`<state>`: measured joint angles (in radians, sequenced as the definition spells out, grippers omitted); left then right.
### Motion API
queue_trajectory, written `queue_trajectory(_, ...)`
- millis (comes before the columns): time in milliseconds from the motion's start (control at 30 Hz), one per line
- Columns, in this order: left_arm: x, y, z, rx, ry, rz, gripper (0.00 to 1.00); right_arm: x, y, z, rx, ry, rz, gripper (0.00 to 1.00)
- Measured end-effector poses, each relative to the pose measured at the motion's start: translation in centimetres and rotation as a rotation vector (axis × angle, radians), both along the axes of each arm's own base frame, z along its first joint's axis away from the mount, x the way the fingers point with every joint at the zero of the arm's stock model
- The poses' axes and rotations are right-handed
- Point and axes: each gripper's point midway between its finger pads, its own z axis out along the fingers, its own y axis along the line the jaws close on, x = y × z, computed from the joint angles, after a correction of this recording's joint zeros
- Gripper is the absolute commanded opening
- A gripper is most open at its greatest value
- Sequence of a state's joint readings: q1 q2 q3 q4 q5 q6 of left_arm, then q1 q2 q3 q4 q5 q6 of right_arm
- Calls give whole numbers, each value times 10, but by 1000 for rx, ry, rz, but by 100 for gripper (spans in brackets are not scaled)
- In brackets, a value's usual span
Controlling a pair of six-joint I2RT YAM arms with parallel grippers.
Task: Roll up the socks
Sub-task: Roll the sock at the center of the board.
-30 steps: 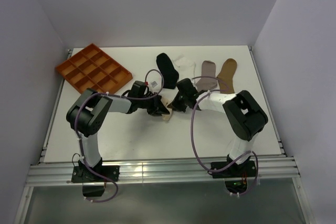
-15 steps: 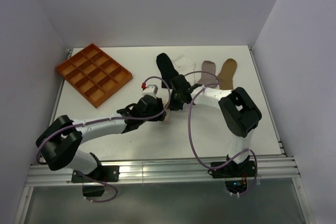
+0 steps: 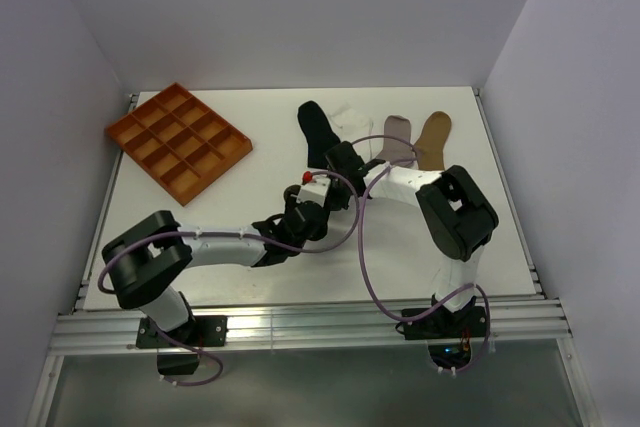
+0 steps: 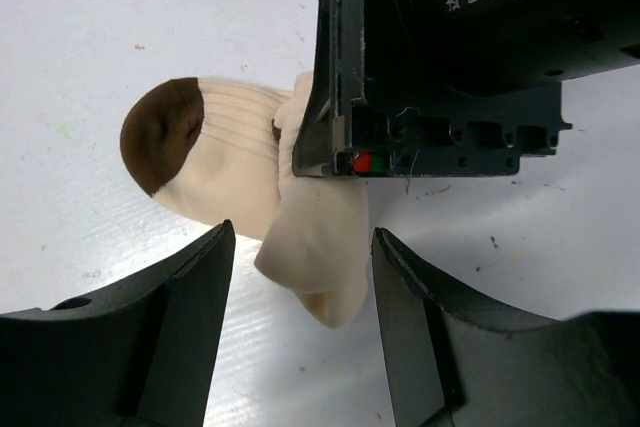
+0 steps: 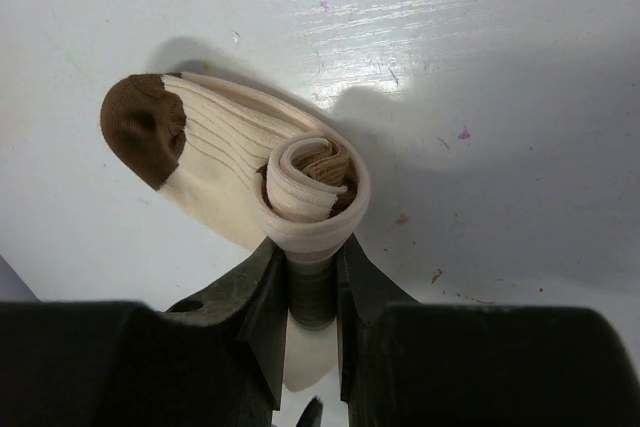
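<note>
Tabletop (image 3: 491, 258), white and flat, under everything. Two black-and-white arms coming in from the near edge: left arm (image 3: 215, 244) lying low toward the centre, right arm (image 3: 455, 212) folded and bent leftward, both wrists meeting just near of a row of socks. At far left, orange plastic compartment tray (image 3: 144, 110), set askew. Along the far centre, four flat fabric socks side by side: plain black sock (image 3: 316, 127) leftmost, plain white sock (image 3: 350, 125) just beside it, grey sock (image 3: 397, 137) next, plain tan sock (image 3: 433, 139) rightmost. Beneath the wrists, near the centre, cream ribbed sock with a brown toe (image 5: 200, 172) on the table, one end wound into a tight spiral, toe end flat and unrolled. At that spiral, right gripper (image 5: 310, 252), jaws pressed in on the roll, pinching it from both sides. Facing it, left gripper (image 4: 302, 237), jaws spread wide, one finger on each side of the sock's loose fold, contact with the fabric impossible to tell.
</note>
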<state>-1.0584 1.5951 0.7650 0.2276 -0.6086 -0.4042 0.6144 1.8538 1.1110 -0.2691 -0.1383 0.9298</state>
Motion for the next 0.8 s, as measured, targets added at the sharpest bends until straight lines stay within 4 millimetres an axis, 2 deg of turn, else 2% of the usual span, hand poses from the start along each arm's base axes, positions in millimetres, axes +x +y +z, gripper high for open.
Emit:
queue_trajectory(133, 5, -5, -9, 53, -16, -12, 61, 0, 0, 0, 2, 2, 1, 1)
queue_trajectory(400, -1, -21, -16, 96, -42, -44, 61, 0, 0, 0, 7, 5, 2, 1)
queue_trajectory(800, 8, -26, -31, 145, -30, 38, 56, 0, 0, 0, 37, 21, -3, 2)
